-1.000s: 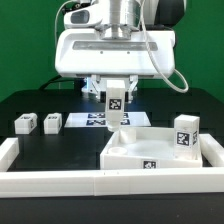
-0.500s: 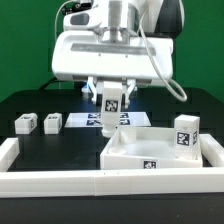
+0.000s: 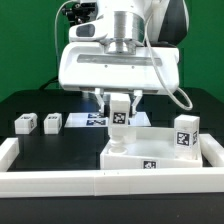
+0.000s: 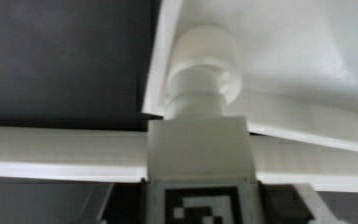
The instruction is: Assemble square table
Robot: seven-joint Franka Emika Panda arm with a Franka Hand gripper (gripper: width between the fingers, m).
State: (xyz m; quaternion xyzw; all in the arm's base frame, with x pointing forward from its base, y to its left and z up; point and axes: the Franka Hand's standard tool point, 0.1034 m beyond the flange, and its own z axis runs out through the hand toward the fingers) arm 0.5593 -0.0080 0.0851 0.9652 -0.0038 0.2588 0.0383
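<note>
Bright even light, soft shadows, whites washed out, wrist view blurred and grainy

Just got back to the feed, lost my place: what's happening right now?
The arm's gripper is shut on one leg, held upright with its lower end at a corner of the tabletop on the exterior view's left; whether it is seated, I cannot tell. A second leg stands at the tabletop's edge on that view's right. A third leg and a fourth leg sit loose on the black table.
</note>
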